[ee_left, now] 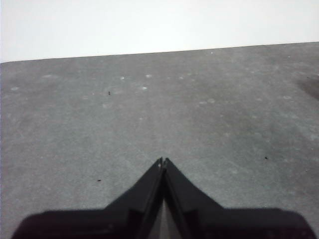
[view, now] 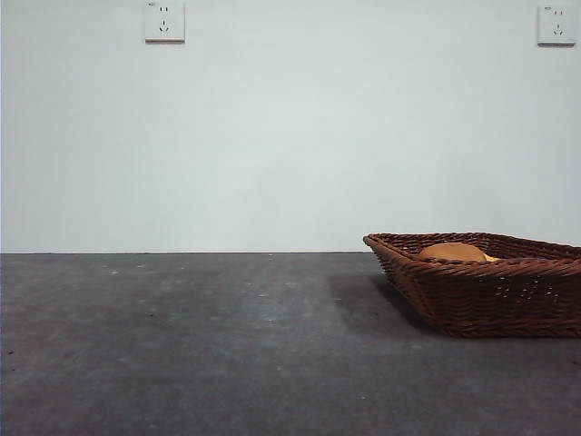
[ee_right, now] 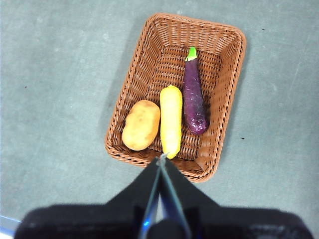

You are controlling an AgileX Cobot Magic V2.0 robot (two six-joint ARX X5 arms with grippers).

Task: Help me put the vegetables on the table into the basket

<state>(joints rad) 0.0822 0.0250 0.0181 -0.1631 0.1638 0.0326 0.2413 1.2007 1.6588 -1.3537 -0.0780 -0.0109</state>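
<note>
While the right claw hung above the basket with its two black jaws pressed together and nothing between them, its tip sat over the basket's near rim. Just beyond that tip lay the yellow corn cob, lengthwise in the middle of the basket. The brown-orange potato rested beside the corn on one side, touching or nearly touching it. The dark-purple eggplant lay along the corn's other side, its green stem pointing toward the far end of the basket. All three vegetables were inside the wicker walls, and the basket stood on the grey tabletop.

The left claw was also pressed shut and empty, low over bare tabletop.

From the front, the basket stood at the right, with only the potato's top and a bit of the corn showing above its braided rim.
</note>
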